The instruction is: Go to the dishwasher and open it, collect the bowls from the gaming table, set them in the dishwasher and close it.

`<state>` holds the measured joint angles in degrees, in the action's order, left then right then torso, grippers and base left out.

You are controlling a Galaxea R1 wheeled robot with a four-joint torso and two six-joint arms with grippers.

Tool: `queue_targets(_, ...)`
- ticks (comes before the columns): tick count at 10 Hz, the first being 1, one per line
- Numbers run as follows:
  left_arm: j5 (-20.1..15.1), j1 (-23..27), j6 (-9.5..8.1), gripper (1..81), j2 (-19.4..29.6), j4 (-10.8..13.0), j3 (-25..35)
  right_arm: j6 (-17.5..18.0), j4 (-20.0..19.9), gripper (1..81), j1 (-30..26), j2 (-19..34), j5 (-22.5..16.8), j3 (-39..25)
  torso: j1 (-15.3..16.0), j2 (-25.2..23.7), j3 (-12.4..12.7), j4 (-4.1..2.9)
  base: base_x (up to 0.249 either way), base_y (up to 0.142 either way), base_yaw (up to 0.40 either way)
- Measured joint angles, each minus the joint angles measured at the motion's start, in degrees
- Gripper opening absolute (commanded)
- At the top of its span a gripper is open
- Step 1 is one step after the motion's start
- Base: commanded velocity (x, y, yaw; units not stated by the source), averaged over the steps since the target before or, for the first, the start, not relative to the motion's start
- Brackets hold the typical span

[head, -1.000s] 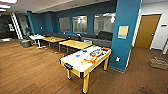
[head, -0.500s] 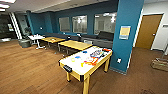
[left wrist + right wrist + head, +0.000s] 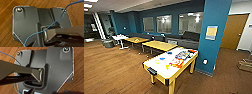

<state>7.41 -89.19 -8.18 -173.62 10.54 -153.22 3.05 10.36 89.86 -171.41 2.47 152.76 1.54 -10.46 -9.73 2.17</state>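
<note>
The gaming table (image 3: 158, 69), white-topped with a yellow edge, stands a short way ahead on the wooden floor in the head view. On it lie colourful game boxes (image 3: 182, 55) and small round things that may be the bowls: a blue one (image 3: 169, 52), another blue one (image 3: 162, 59) and a yellowish one (image 3: 157, 61). A black bowl cannot be made out. The dishwasher is out of view. Both wrist views look down past the robot's own dark plate at the wooden floor (image 3: 6, 12).
A wide blue pillar (image 3: 214, 37) rises just right of the table. Two yellow-topped tables (image 3: 159, 45), a white table (image 3: 120, 37) and dark sofas (image 3: 189, 38) line the back wall. A wooden door (image 3: 232, 31) is at the right. Open floor (image 3: 114, 67) spreads to the left.
The whole head view has crept slightly closer to the gaming table, so the camera moved. Nothing on the table has shifted.
</note>
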Motion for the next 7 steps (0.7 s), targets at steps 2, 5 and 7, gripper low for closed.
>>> queue_targets(2,0.1,0.1,0.00,81.1,-0.1,0.0,0.0,0.0,0.0,81.1,0.0,0.1,0.0,0.0,0.0,0.0,0.0,0.00,0.161,0.065,0.000)
queue_targets(5,0.0,0.1,0.00,81.1,0.0,0.0,0.0,0.0,0.0,81.1,0.0,0.1,-0.1,0.0,0.0,0.0,0.0,0.00,0.159,0.065,0.000)
queue_targets(7,0.1,0.1,0.00,81.1,0.0,0.0,0.0,0.0,0.0,81.1,0.0,0.1,0.0,0.0,0.0,0.0,0.0,0.00,0.140,0.071,0.000)
